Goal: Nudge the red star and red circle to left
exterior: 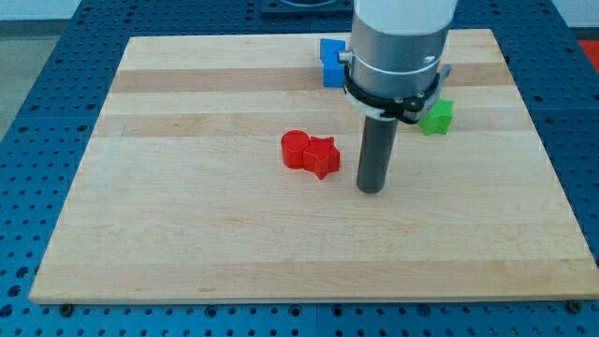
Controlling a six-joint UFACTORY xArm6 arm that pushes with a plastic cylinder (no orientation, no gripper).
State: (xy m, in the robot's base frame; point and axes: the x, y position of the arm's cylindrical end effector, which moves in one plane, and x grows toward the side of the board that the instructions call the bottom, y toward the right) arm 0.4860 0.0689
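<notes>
One camera looks down at a slant across the wooden board (234, 234) from its bottom edge, fairly near.

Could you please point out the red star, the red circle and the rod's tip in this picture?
red star (323, 156), camera view, on its top face.
red circle (295, 148), camera view, on its top face, touching the star's left side.
my tip (372, 188), camera view, at the rod's very bottom end, right of the star.

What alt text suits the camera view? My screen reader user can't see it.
My tip rests on a wooden board, just to the view's right of a red star and red circle that touch each other. A blue block and a green block sit nearer the view's top, partly behind the arm.
</notes>
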